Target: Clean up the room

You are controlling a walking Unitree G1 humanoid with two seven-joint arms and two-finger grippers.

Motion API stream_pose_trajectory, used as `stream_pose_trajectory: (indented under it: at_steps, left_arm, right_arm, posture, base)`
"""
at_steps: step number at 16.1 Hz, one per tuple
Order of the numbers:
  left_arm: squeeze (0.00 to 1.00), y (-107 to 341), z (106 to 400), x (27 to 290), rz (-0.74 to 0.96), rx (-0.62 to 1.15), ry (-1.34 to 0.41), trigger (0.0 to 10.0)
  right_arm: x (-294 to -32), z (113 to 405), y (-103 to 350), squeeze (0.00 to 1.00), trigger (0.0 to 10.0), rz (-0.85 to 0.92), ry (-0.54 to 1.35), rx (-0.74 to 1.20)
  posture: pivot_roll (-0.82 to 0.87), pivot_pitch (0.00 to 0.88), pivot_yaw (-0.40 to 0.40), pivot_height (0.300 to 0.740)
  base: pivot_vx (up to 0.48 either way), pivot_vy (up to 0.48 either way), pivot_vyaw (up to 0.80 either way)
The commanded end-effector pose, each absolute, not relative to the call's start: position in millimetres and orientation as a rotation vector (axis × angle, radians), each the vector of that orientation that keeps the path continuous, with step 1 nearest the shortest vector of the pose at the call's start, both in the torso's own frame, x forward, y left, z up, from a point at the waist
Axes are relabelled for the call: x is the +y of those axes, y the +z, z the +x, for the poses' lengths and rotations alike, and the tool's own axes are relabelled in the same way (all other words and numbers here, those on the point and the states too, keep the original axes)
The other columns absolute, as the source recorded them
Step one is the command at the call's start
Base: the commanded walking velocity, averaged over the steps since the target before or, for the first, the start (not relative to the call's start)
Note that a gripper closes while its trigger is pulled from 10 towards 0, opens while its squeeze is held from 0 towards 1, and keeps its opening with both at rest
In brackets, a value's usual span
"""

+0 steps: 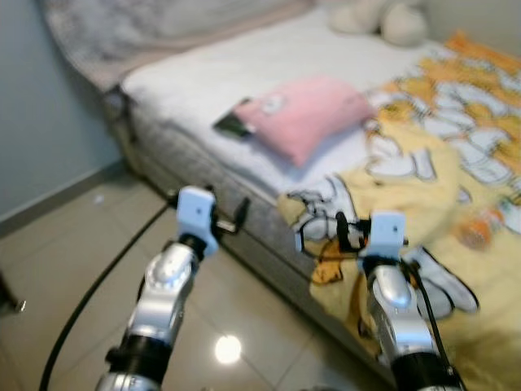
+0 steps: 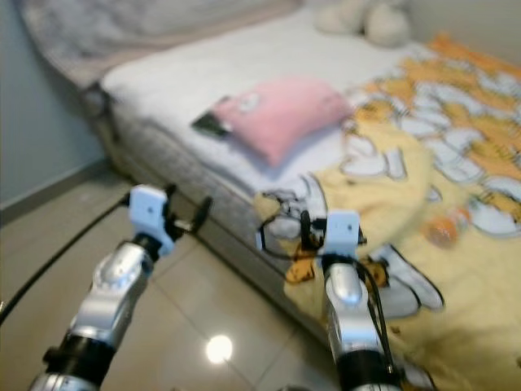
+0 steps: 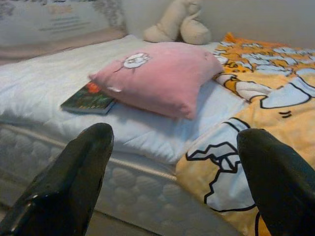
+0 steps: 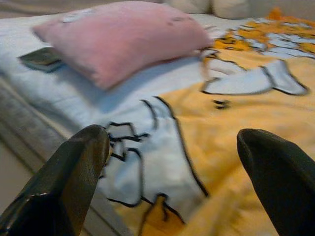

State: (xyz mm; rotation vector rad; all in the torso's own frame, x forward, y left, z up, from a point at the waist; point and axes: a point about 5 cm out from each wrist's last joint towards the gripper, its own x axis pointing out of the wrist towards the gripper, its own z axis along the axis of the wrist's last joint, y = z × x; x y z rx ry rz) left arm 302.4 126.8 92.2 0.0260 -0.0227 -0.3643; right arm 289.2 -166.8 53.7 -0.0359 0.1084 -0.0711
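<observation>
A bed (image 1: 189,153) with a white sheet stands before me. On it lies a pink pillow (image 1: 305,116), and a dark book (image 1: 232,124) is tucked under the pillow's edge. A yellow cartoon-print blanket (image 1: 427,175) covers the bed's right part and hangs over its side. My left gripper (image 1: 225,207) is raised in front of the mattress side, open and holding nothing. My right gripper (image 1: 321,233) is open just short of the hanging blanket corner (image 4: 147,162). The pillow (image 3: 162,73) and the book (image 3: 88,98) lie beyond my left fingers (image 3: 74,177).
A beige plush toy (image 1: 381,18) sits at the far end of the bed. A black cable (image 1: 96,287) hangs from my left gripper above the glossy tiled floor (image 1: 73,244) on the left. A grey wall (image 1: 37,106) bounds the left side.
</observation>
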Motion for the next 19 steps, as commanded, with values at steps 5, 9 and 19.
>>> stream_pose_trajectory:
  at_steps: [5,9,19]
  left_arm:
    - [0.00,90,304,132,-0.140,-0.023,-0.276,10.0]
    - [0.00,99,301,141,-0.080,-0.039,-0.293,10.0]
    - [0.00,104,307,127,-0.010,-0.072,-0.346,10.0]
  right_arm:
    - [-182,286,64,0.00,10.0,0.019,-0.154,0.027]
    - [-193,287,69,0.00,10.0,0.004,-0.176,0.027]
    - [-177,281,59,0.00,10.0,-0.024,-0.119,0.057]
  posture:
    - [0.00,0.000,0.010,0.740]
    - [0.00,0.000,0.001,0.740]
    - [0.00,0.000,0.002,0.740]
  base:
    - [0.000,0.000,-0.73]
    - [0.000,0.000,-0.73]
    - [0.000,0.000,-0.73]
